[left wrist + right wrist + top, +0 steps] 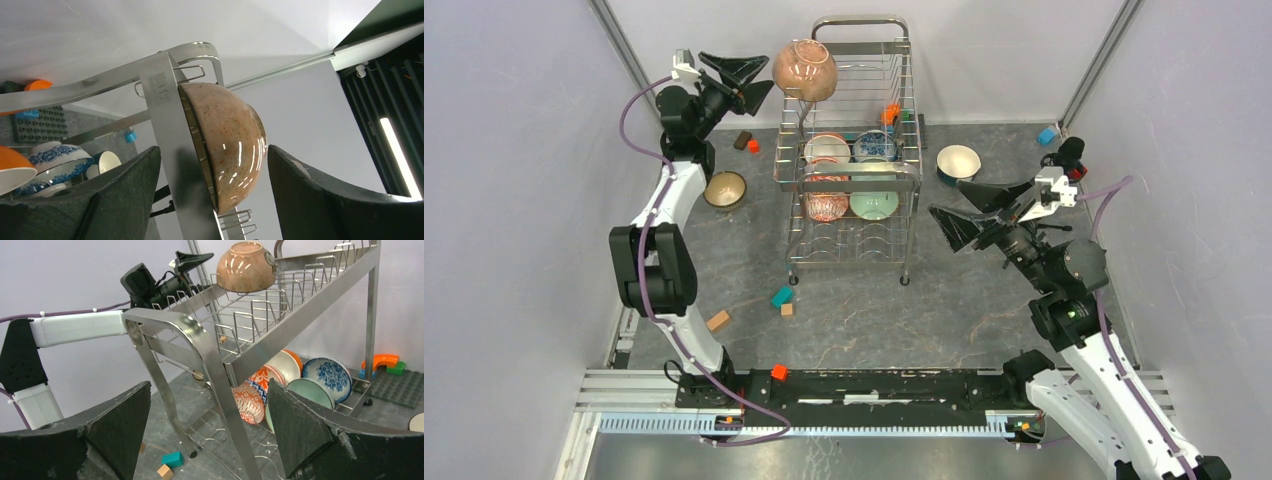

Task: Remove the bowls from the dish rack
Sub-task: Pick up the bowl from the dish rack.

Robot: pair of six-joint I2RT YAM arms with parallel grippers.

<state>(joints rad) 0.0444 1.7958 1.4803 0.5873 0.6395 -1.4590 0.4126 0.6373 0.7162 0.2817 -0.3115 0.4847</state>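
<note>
Dish rack point(860, 173) is standing upper centre of the top view: chrome wire, tubular loop handles, upright prongs, thin legs; glossy pink-brown speckled bowl point(805, 70) is leaning tipped on the prongs at the top tier's far-left corner, rim against the wire; lower tier is holding four round ceramic bowls on edge: orange bowl point(827, 148), blue-patterned bowl point(875, 145), red-patterned bowl point(826, 203), pale green bowl point(874, 203); two more are sitting upright on the marbled grey table point(984, 300): dark bowl point(725, 189) left of the rack, teal-and-white bowl point(958, 162) right of it

L gripper point(764, 76) is hovering at upper left, just beside the speckled bowl, matte black wedge fingers spread wide w/ nothing gripped; in its wrist view the bowl and a flat rack rail are lying btw the fingers, w/ a gap showing on the bowl's side

R gripper point(946, 197) is hanging right of the rack, apart from it, jaws gaping, holding nothing

Bare table is lying lower centre btw rack legs and arm bases, w/ only a teal block point(781, 296) and two tan blocks point(718, 320) there; grey walls are closing in on both sides
</note>
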